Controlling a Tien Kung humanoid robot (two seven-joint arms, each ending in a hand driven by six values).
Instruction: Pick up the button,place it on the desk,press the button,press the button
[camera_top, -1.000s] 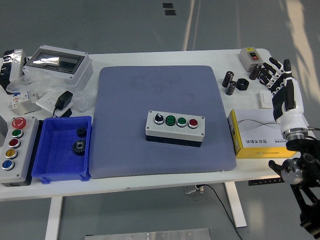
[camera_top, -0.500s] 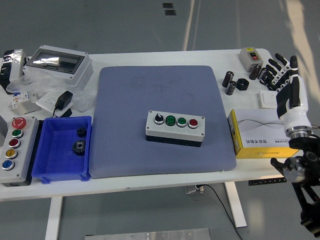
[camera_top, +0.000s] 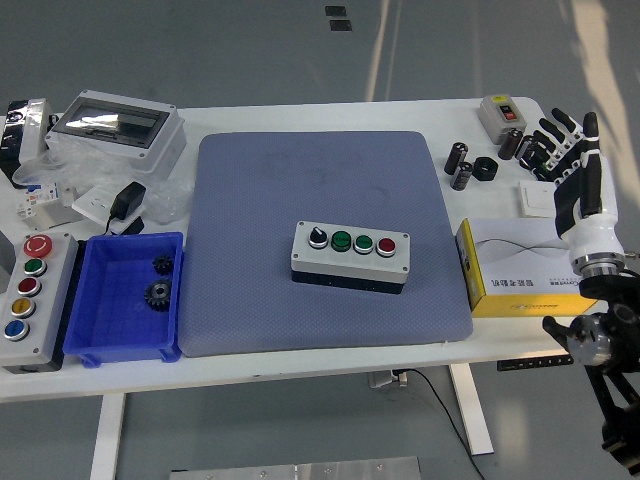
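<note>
One hand (camera_top: 572, 165) in play, the right: since a sec ago it's drifted out to the worktop's (camera_top: 330, 355) right edge, fingers spread, holding nothing. Button box (camera_top: 351, 256) sits mid-worktop, so pressing's prob done imo.

I work at a lab or workshop bench: a white table (camera_top: 300, 360) on a bare grey floor (camera_top: 250, 50). A blue mat (camera_top: 280, 200) covers its middle with a button box (camera_top: 351, 256) on it. At 9 o'clock sit a blue bin (camera_top: 100, 340) holding gears (camera_top: 158, 292), a second button box (camera_top: 30, 300) and a clear-lidded enclosure (camera_top: 115, 125). At 2 o'clock lie black cylinders (camera_top: 460, 165) and a switch (camera_top: 503, 114).
</note>
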